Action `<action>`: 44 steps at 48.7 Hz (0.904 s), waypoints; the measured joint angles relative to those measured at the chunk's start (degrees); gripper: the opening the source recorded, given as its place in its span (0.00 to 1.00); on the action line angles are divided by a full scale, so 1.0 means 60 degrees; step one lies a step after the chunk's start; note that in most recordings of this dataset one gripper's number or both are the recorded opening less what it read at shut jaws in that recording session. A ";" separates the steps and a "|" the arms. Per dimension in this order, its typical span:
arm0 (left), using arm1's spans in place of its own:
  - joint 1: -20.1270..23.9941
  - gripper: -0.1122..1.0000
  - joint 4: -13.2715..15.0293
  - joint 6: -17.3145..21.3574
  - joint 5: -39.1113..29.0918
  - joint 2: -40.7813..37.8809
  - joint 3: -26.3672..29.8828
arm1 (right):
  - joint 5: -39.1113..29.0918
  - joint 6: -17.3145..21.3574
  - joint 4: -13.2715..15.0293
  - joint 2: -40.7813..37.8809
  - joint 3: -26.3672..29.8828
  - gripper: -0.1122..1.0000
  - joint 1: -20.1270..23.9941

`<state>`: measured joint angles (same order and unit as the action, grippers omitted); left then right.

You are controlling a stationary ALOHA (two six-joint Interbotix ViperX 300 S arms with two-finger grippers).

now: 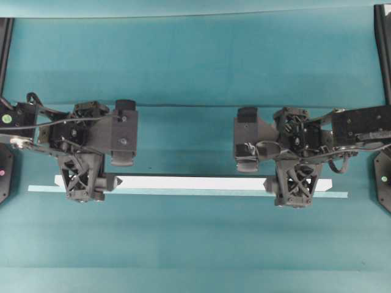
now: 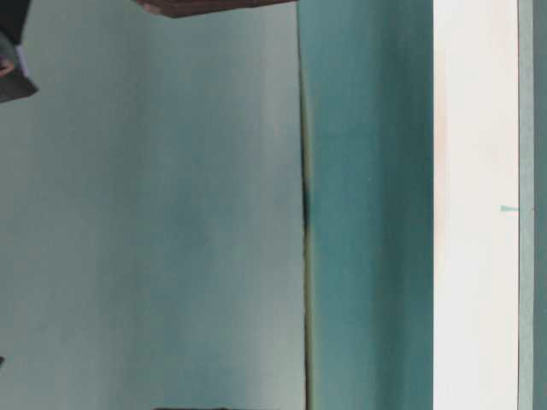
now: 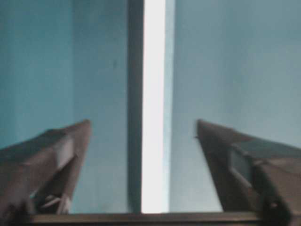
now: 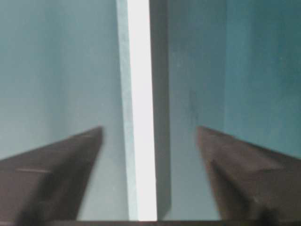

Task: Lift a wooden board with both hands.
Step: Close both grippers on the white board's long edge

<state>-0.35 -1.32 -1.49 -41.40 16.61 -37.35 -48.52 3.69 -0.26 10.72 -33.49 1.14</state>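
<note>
Teal table (image 1: 195,244), matte and uniform, spanning the whole overhead view. Lying flat across its lower middle: the wooden board (image 1: 189,182), white, long and narrow, running left to right with angled-cut ends. Just beside its near edge and touching it along the length, a pale blue-green tape strip (image 1: 183,192), thinner and longer, sticking out past both board ends. Seen in the left wrist view as a bright white band (image 3: 154,108) on teal, with a dark shadow along one side. Same in the right wrist view (image 4: 141,108), pale strip (image 4: 123,108) alongside.
</note>
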 measured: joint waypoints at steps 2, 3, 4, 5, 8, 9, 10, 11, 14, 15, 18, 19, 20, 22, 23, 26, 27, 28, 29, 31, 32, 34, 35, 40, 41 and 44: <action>0.0000 0.98 0.0000 0.0000 0.0117 0.0000 -0.0103 | 0.0132 0.0044 0.0000 0.0000 -0.0088 0.96 0.0000; -0.0015 0.98 0.0000 0.0000 0.0176 0.0000 -0.0176 | 0.0190 0.0073 0.0015 0.0000 -0.0132 0.96 0.0000; -0.0015 0.98 0.0000 -0.0015 0.0234 0.0000 -0.0220 | 0.0264 0.0088 0.0000 0.0000 -0.0146 0.96 0.0000; -0.0015 0.98 0.0000 -0.0015 0.0293 0.0000 -0.0278 | 0.0337 0.0132 0.0015 0.0015 -0.0205 0.95 0.0000; -0.0044 0.98 0.0000 -0.0059 0.0439 0.0000 -0.0396 | 0.0527 0.0205 0.0015 0.0000 -0.0293 0.95 0.0000; -0.0044 0.99 0.0000 -0.0117 0.0483 0.0000 -0.0454 | 0.0601 0.0234 0.0015 0.0000 -0.0337 0.95 0.0000; -0.0059 0.99 0.0000 -0.0176 0.0557 -0.0015 -0.0498 | 0.0674 0.0264 0.0000 0.0015 -0.0381 0.95 0.0000; -0.0059 0.98 0.0000 -0.0234 0.0630 -0.0015 -0.0557 | 0.0732 0.0278 0.0000 0.0015 -0.0425 0.95 0.0000; -0.0059 0.98 0.0000 -0.0381 0.0806 -0.0073 -0.0703 | 0.0923 0.0308 0.0015 -0.0015 -0.0557 0.95 0.0000; -0.0059 0.98 0.0000 -0.0410 0.0879 -0.0103 -0.0747 | 0.0981 0.0308 0.0000 -0.0015 -0.0601 0.95 0.0000; -0.0073 0.98 0.0000 -0.0410 0.1084 -0.0234 -0.0835 | 0.1128 0.0322 0.0015 -0.0073 -0.0732 0.96 0.0000; -0.0073 0.98 0.0000 -0.0410 0.1157 -0.0293 -0.0864 | 0.1157 0.0322 0.0000 -0.0073 -0.0762 0.95 0.0000; -0.0073 0.98 0.0000 -0.0410 0.1230 -0.0337 -0.0908 | 0.1201 0.0322 0.0015 -0.0103 -0.0776 0.95 0.0000; -0.0073 0.99 0.0000 -0.0410 0.1348 -0.0425 -0.0938 | 0.1274 0.0322 0.0000 -0.0176 -0.0835 0.95 0.0000; -0.0059 0.99 0.0000 -0.0410 0.1406 -0.0483 -0.0952 | 0.1304 0.0322 0.0015 -0.0205 -0.0850 0.95 0.0000; -0.0073 0.99 0.0000 -0.0410 0.1567 -0.0630 -0.1011 | 0.1450 0.0322 0.0015 -0.0352 -0.0879 0.95 0.0000; -0.0059 0.99 0.0000 -0.0410 0.1611 -0.0688 -0.1040 | 0.1509 0.0322 0.0000 -0.0410 -0.0894 0.95 0.0000; -0.0059 0.98 0.0000 -0.0396 0.1670 -0.0747 -0.1069 | 0.1553 0.0322 0.0015 -0.0454 -0.0894 0.95 0.0000; -0.0073 0.98 0.0000 -0.0410 0.1729 -0.0820 -0.1099 | 0.1597 0.0322 0.0000 -0.0498 -0.0908 0.95 0.0000; -0.0088 0.98 0.0000 -0.0410 0.1831 -0.0967 -0.1128 | 0.1699 0.0322 0.0015 -0.0601 -0.0923 0.95 0.0000; -0.0088 0.98 0.0000 -0.0410 0.1875 -0.1025 -0.1157 | 0.1758 0.0322 0.0000 -0.0645 -0.0923 0.95 0.0000; -0.0103 0.98 0.0000 -0.0439 0.2007 -0.1157 -0.1201 | 0.1875 0.0322 0.0000 -0.0732 -0.0938 0.95 -0.0015; -0.0103 0.98 0.0000 -0.0454 0.2080 -0.1216 -0.1216 | 0.1919 0.0322 0.0015 -0.0776 -0.0952 0.95 0.0000; -0.0103 0.98 0.0000 -0.0483 0.2476 -0.1479 -0.1304 | 0.2256 0.0322 0.0015 -0.1011 -0.1011 0.95 -0.0029; -0.0103 0.98 0.0015 -0.0483 0.2549 -0.1538 -0.1318 | 0.2329 0.0322 0.0015 -0.1069 -0.1025 0.95 -0.0029; -0.0103 0.98 0.0000 -0.0483 0.2783 -0.1714 -0.1377 | 0.2563 0.0322 0.0015 -0.1230 -0.1084 0.95 -0.0073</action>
<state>-0.97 -1.32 -4.39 -24.70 6.33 -45.62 -33.13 5.63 -0.18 3.34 -39.99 0.70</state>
